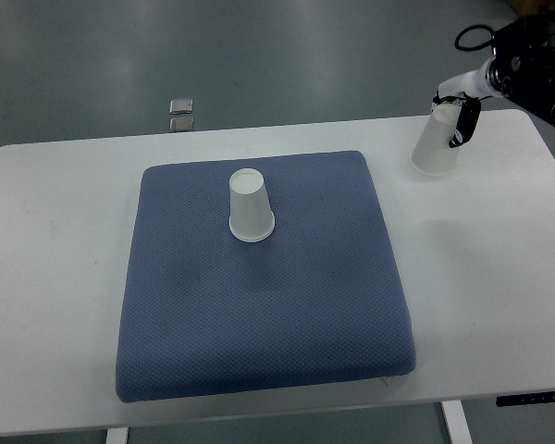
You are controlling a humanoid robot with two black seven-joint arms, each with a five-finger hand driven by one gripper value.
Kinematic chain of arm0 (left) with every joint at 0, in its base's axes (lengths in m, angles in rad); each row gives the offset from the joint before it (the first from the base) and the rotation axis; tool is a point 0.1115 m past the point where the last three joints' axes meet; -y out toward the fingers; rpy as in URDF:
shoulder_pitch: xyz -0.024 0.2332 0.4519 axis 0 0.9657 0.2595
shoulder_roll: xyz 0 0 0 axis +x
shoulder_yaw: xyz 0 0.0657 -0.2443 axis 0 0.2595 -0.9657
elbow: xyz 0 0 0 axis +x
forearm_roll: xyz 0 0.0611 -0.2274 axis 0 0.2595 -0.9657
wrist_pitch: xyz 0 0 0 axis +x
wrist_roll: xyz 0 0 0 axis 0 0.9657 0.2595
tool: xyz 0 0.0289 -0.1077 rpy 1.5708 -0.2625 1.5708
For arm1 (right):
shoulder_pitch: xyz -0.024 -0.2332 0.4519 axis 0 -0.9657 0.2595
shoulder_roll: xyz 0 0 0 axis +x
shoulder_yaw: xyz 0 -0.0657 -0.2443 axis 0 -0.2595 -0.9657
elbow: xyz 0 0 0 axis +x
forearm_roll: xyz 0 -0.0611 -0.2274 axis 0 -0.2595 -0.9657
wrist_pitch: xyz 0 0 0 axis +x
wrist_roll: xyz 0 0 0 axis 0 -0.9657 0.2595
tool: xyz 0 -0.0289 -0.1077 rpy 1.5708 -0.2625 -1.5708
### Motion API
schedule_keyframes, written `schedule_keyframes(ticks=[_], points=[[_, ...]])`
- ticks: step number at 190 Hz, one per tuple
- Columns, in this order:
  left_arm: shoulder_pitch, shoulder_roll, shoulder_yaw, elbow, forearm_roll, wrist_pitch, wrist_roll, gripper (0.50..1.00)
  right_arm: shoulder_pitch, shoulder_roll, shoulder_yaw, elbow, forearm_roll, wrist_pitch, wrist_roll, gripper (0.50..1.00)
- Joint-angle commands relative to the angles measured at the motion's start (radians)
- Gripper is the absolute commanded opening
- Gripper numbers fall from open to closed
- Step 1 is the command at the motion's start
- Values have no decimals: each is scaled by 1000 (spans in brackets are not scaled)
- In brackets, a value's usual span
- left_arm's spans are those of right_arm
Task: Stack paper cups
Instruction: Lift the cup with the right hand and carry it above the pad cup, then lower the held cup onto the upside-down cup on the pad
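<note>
So far no stacking is done. Near and centre, a blue cushion is laid on the white table. Toward its far side, one paper cup is stood upside down, untouched. Far right, a second cup is gripped, tilted and apparently lifted, by the right hand; it is left to be carried over and nested. No brand or writing can be read.
</note>
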Motion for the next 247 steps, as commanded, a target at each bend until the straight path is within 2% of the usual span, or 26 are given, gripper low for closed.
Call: schedule_keyframes(ticks=[1, 8, 50, 60, 81, 114, 197, 247], points=[[-1, 0, 1, 0, 0, 0, 1, 1000, 127, -51, -2, 61, -3, 72, 5, 686], [-1, 0, 1, -2, 0, 0, 0, 1000, 182, -71, -2, 95, -4, 91, 5, 686], [-1, 0, 2, -2, 0, 0, 0, 1000, 418, -163, -3, 293, -12, 92, -2, 690], [-1, 0, 1, -2, 0, 0, 0, 1000, 456, -175, -3, 343, -12, 92, -4, 690], [-1, 0, 1, -2, 0, 0, 0, 1000, 486, -169, -2, 382, -11, 92, -10, 690], [-1, 0, -1, 0, 0, 0, 0, 1000, 486, -87, -2, 383, 5, 92, -10, 688], [-1, 0, -2, -3, 0, 0, 0, 1000, 472, 204, 75, 353, 108, -1, -22, 703], [-1, 0, -4, -2, 0, 0, 0, 1000, 344, 313, 81, 294, 108, -47, -22, 707]])
